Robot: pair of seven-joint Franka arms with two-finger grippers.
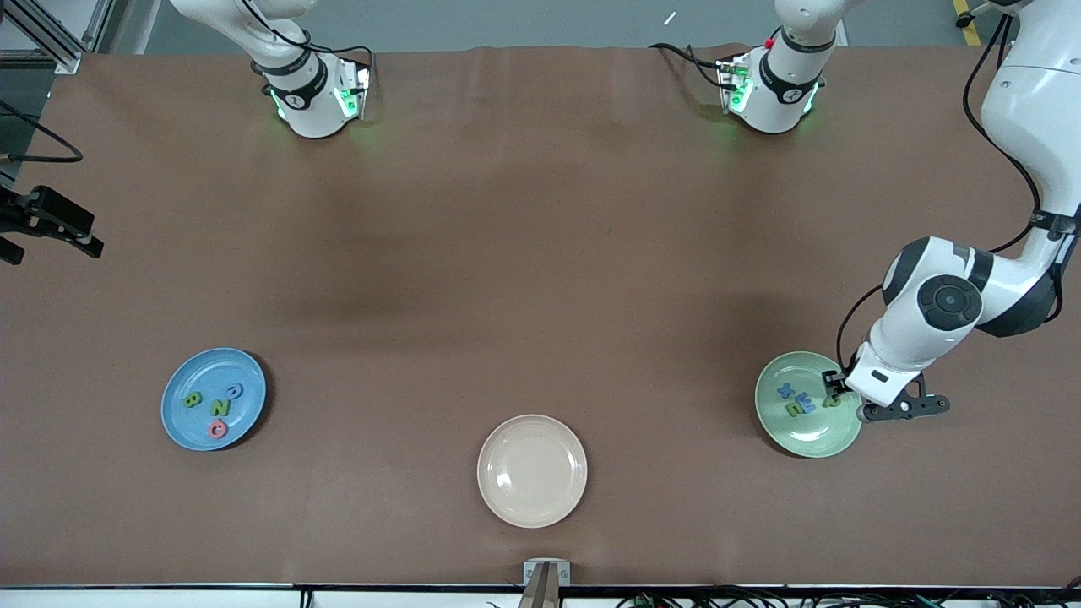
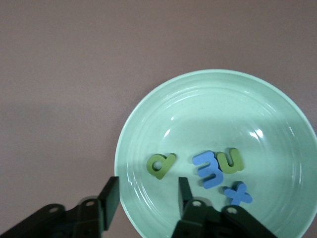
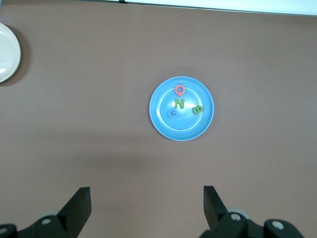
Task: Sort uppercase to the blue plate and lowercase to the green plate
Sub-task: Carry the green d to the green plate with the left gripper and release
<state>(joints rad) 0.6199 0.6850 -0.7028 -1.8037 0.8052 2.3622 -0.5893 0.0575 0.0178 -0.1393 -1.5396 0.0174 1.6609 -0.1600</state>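
Front view first: the left gripper [image 1: 836, 387] sits low over the green plate [image 1: 811, 435] at the lower right of the frame, at the plate's rim toward the left arm's end of the table [image 1: 540, 253]. Left wrist view shows its fingers [image 2: 110, 194] half open and holding nothing, with the green p [image 2: 161, 164] lying in the plate just past the fingertips, in line with the gap between them. Beside the p sit the blue m-like letter [image 2: 207, 170] and the green n [image 2: 231, 160], touching each other, and the blue x [image 2: 237, 194] lies just by them, close to one finger. All four lowercase letters are inside the green plate.

Over at the lower left of the front view, the blue plate [image 1: 192, 422] carries the four uppercase letters: green B [image 1: 192, 400], green N [image 1: 220, 407], the blue C-like letter [image 1: 234, 391] and the pinkish-red round letter [image 1: 218, 429]. Right wrist view looks down on that same plate from high up, near the frame's centre, and the right gripper [image 3: 147, 203] hangs well above the table with its fingers wide apart and empty, the blue plate well clear of them. A cream plate [image 1: 532, 470] sits at the bottom centre of the front view, between the other two plates and nearer the camera.
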